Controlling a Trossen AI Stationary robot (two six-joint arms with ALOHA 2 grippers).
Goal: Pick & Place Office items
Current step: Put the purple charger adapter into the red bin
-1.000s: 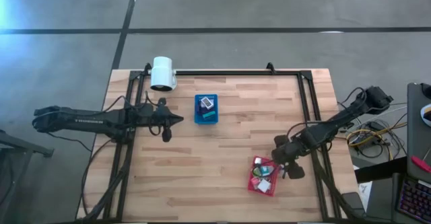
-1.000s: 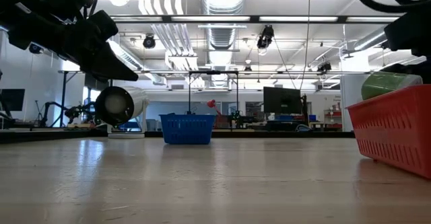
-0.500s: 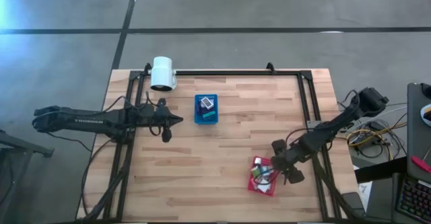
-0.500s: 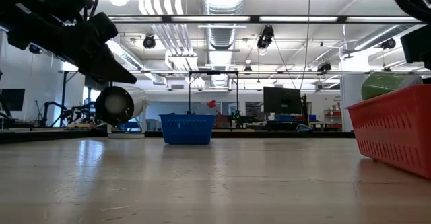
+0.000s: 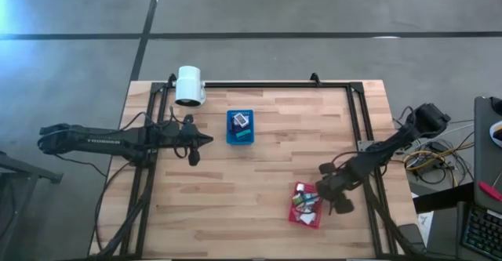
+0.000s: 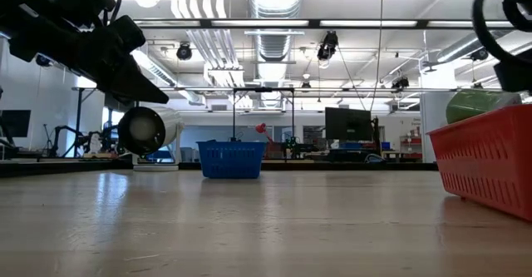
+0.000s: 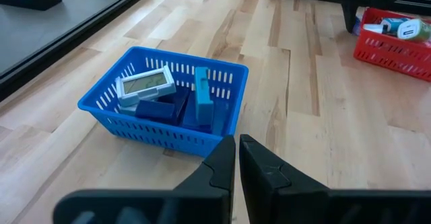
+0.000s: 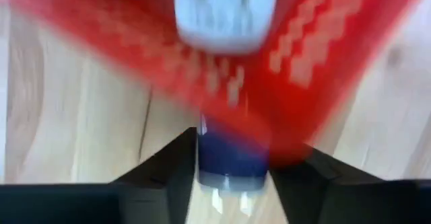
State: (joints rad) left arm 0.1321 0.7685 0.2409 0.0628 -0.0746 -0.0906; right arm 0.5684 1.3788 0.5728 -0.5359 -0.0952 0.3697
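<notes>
The right tool (image 8: pixel 232 160) gripped a small dark-blue and white bottle (image 8: pixel 231 162) between its fingers at the red tray's (image 5: pixel 295 215) edge. Judged light, rigid and smooth; best held across curved sides. The left tool (image 7: pixel 237 158), shut and empty, waited near the tabletop's left edge.

Pale striped wooden plank table (image 5: pixel 259 175), blue slatted plastic basket (image 7: pixel 108 113) – white-framed display piece (image 7: pixel 143 83), teal block (image 7: pixel 202 96) and navy blocks (image 7: pixel 158 109) inside, red lattice plastic basket (image 5: pixel 296 216) – white, green and teal bits, black arms and frame rails (image 5: pixel 357 128), white cylinder (image 5: pixel 190 85).
</notes>
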